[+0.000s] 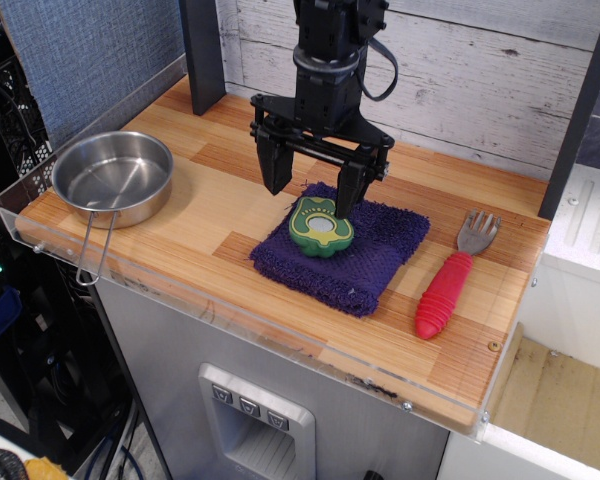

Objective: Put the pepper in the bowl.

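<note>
The pepper (320, 228) is a small flat toy half with a dark green rim and a yellow-green face with a pale centre. It lies face up on a purple cloth (352, 258). My black gripper (310, 192) is open and hangs just above the pepper's far edge, its two fingers spread to either side. It holds nothing. The bowl (112, 177) is round shiny steel with a thin wire loop handle (93, 250). It stands empty at the table's left end, well apart from the gripper.
A toy fork (450, 276) with a red handle lies right of the cloth. A clear plastic lip (280, 335) runs along the table's front edge. A dark post (202, 55) stands at the back left, and a plank wall (480, 70) lies behind.
</note>
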You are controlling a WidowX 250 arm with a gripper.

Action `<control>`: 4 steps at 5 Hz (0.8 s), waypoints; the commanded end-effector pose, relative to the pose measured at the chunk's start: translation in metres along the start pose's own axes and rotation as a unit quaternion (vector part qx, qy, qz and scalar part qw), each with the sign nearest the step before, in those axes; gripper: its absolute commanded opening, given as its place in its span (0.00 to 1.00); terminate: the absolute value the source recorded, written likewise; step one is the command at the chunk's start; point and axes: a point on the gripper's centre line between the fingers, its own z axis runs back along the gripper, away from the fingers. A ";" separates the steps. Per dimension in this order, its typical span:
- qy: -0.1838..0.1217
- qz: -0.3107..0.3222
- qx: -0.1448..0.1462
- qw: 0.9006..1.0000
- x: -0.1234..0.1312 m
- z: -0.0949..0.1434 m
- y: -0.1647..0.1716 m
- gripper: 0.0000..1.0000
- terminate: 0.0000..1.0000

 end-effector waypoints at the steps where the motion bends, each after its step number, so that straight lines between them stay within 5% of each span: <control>1: 0.005 -0.001 0.007 1.000 0.001 -0.010 -0.002 1.00 0.00; 4: 0.030 0.018 -0.010 0.999 -0.005 -0.028 -0.002 1.00 0.00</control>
